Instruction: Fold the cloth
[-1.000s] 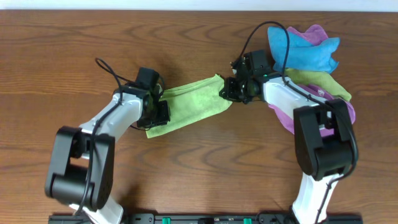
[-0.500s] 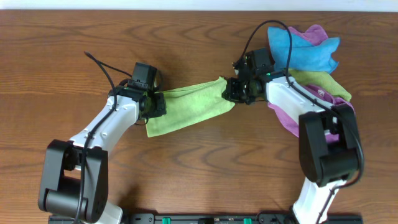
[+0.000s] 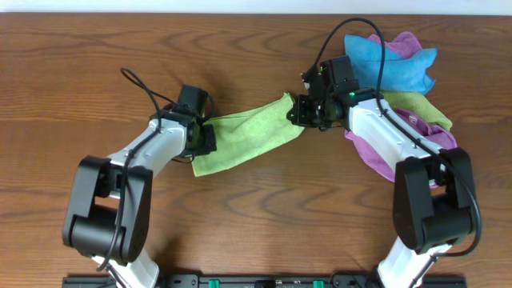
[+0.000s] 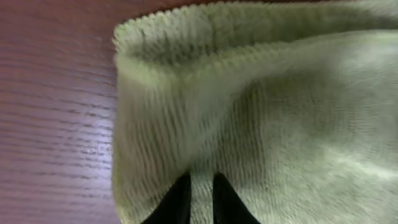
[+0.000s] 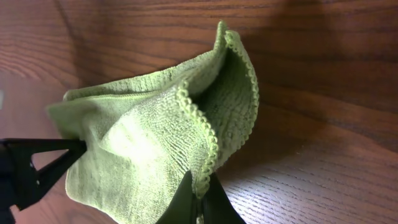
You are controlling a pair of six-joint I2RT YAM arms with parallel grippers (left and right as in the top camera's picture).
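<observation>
Two arms, one cloth strung between them. Left gripper (image 3: pixel 204 138) sits nearer, jaws still closing on cloth (image 3: pixel 244 132) at its left end. Cloth's long axis slants left-near to right-far over table (image 3: pixel 264 208). Right gripper (image 3: pixel 302 112) sits farther, jaws clamped on right-end hem, which looks raised off the wood. Each arm already at its own end; fold likely means carrying one end along that axis. Beyond, far right: heap of spare cloths (image 3: pixel 400 68), three colours showing.

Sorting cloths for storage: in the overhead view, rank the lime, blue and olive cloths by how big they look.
Largest: lime cloth.
Next: blue cloth, bunched and not far behind.
Smallest: olive cloth, partly covered.
</observation>
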